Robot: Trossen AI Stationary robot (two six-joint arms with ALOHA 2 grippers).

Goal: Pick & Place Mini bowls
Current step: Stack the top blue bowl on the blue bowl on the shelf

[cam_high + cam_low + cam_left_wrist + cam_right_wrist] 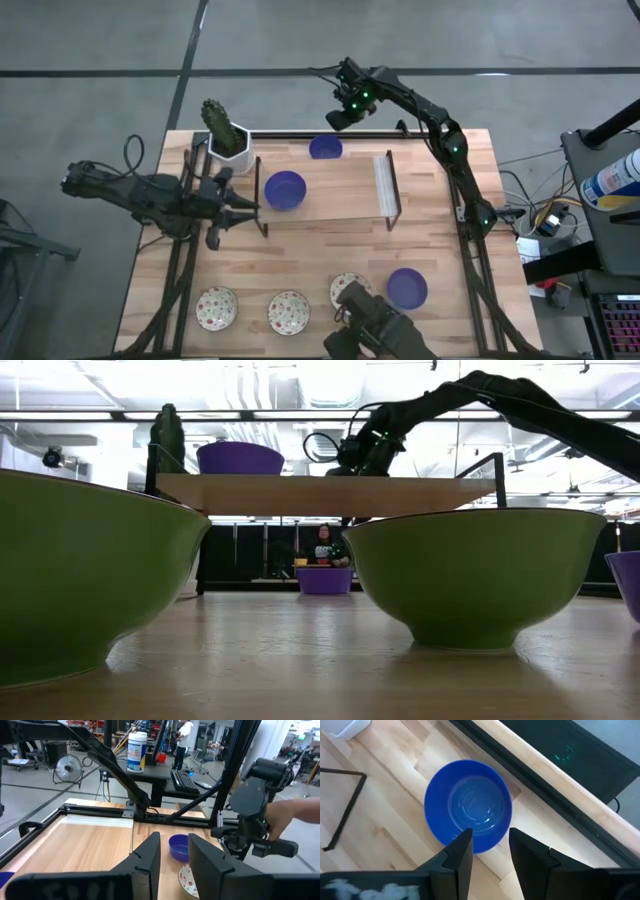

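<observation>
**Two arms poised, six mini bowls spread over the table**

While nothing lay between its fingers, the left gripper [245, 212] sat at the table's left side beside the raised shelf [340, 190], its jaws a narrow gap apart and empty, as the left wrist view showed. Just behind it stood the white pot with the cactus [226, 140]. Along the near edge, three speckled bowls lay in a row: the first [217, 307] at the left, the second [288, 312] beside it, and the third [346, 288] partly hidden under a dark camera mount [375, 325]. One blue bowl [285, 190] rested on the shelf's left part. Farther right, a second blue bowl [325, 148] lay on the table near the far edge, and the right gripper [338, 118] hung just beyond and above it; the right wrist view showed its fingers [460, 857] slightly parted over that bowl's [468, 812] rim, gripping nothing. A third blue bowl [407, 287] sat near the front right, just beside the third speckled one. A hand [292, 817] touched the camera mount at the near edge.
</observation>
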